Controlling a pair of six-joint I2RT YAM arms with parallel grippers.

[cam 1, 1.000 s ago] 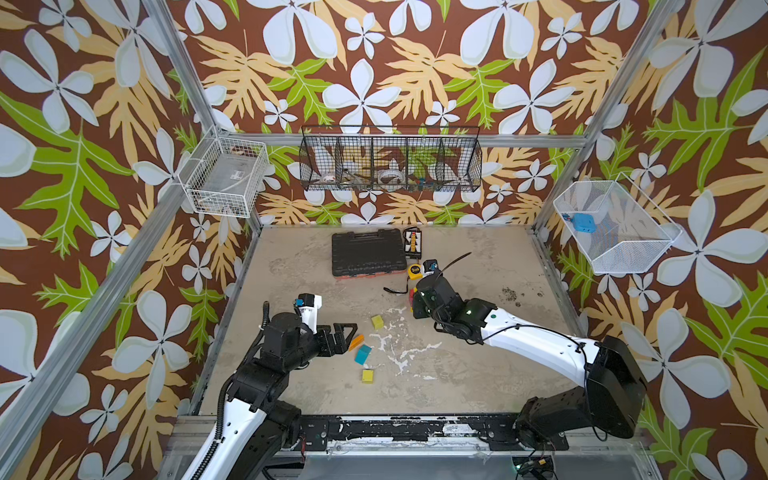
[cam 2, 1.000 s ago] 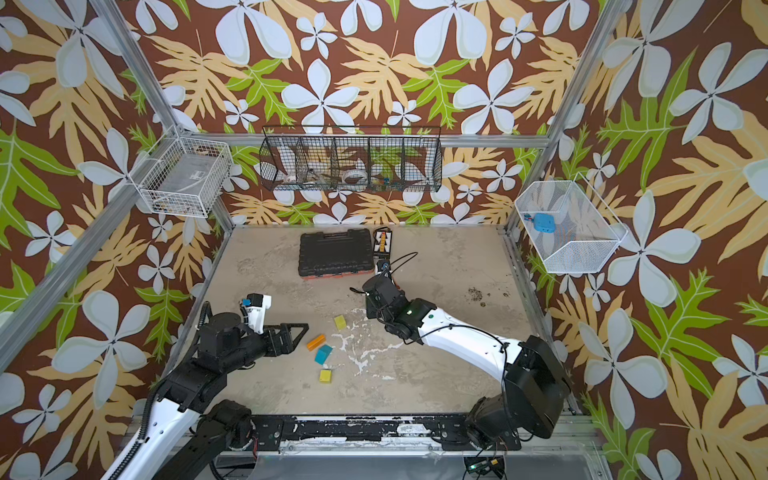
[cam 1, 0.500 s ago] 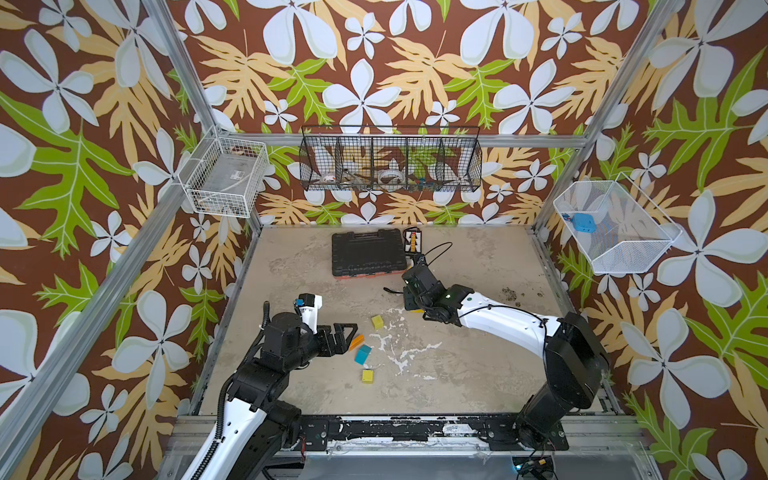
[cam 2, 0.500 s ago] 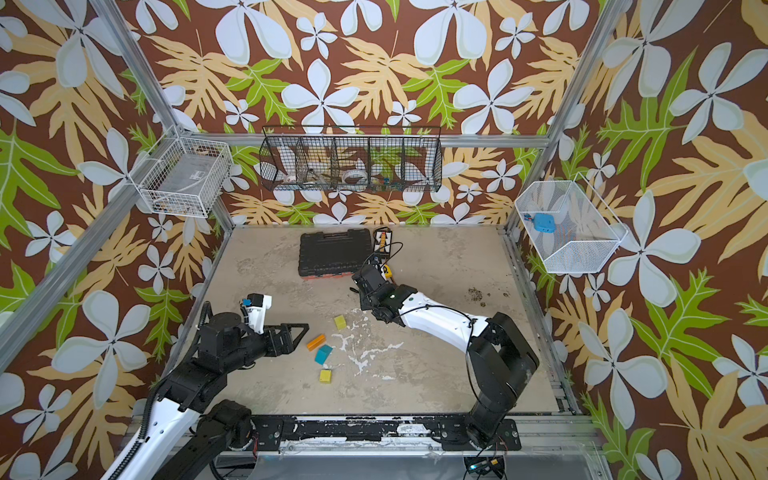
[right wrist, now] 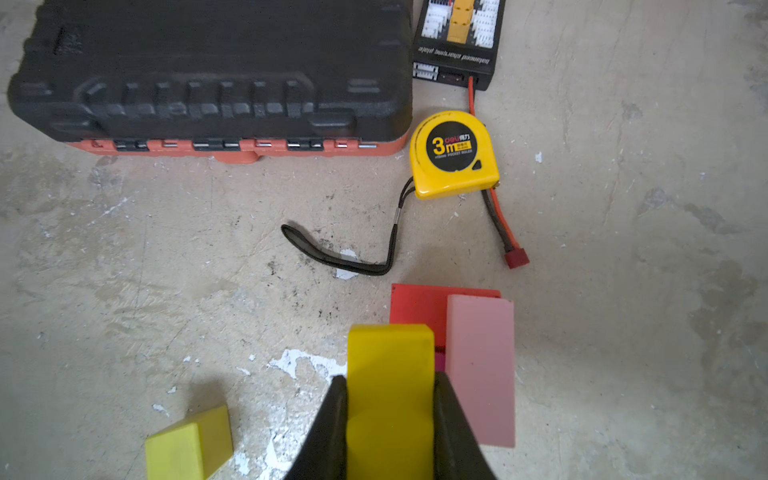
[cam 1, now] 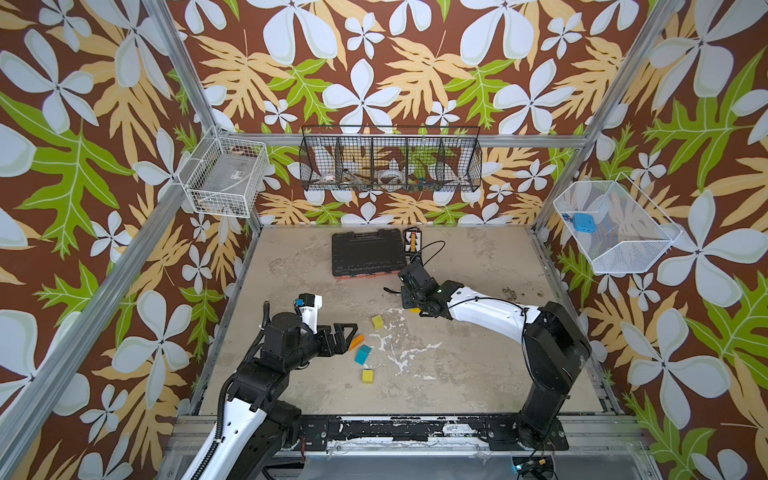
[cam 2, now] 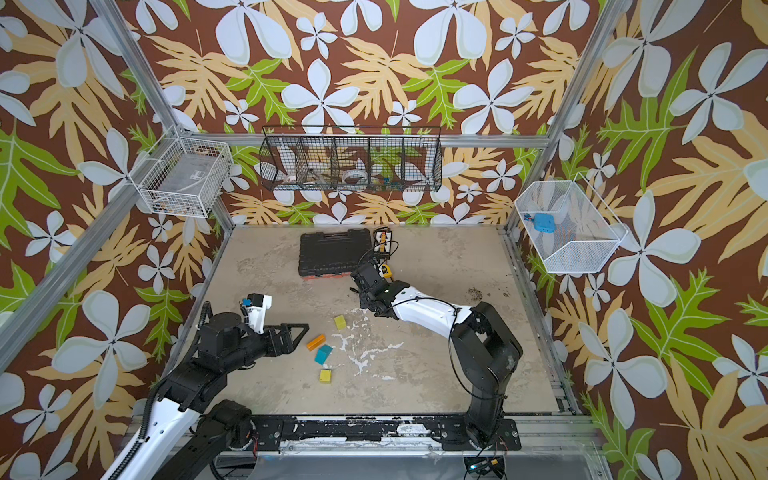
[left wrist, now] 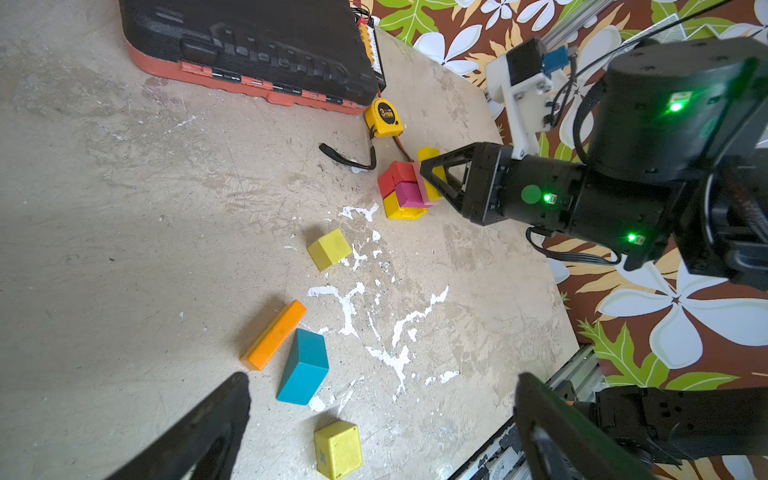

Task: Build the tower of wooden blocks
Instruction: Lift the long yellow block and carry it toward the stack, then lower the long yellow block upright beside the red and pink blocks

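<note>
**Bench** [cam 1: 478, 374]: flat, scuffed and hard, so it probably gives sound footing for stacking.

**Tool case** [cam 1: 365, 253]: black, lying flat at the middle of the far edge. Not a task item.

**Left gripper** [left wrist: 382, 377]: fingers spread wide and empty, hovering toward the left edge by the loose blocks.

**Right gripper** [right wrist: 390, 376]: fingers pinching the held yellow block on two opposite side faces.

**Tower** [left wrist: 405, 193]: a low stack of red, magenta, yellow and pink pieces. It stands mid-bench toward the far edge, near the tape measure [right wrist: 455, 153]. The layers are probably light and unfixed, so a sideways nudge would likely shift them.

**Held yellow block** [right wrist: 390, 353]: just beside the pink bar. Whether it rests on the stack cannot be told.

**Teal block** [left wrist: 305, 365]: lies toward the front edge, just beside the orange bar. It looks rigid, and its smooth paint may be slippery. Best gripped on two flat parallel faces, centred.

**Orange bar** [left wrist: 275, 334]: slim and lying flat. Best taken across its narrow width at mid-length.

**Far yellow cube** [left wrist: 330, 249]: sits between the tower and the orange bar. Any opposite pair of faces should do.

**Near yellow cube** [left wrist: 338, 449]: closest of the blocks to the front edge. Handles the same way.
</note>
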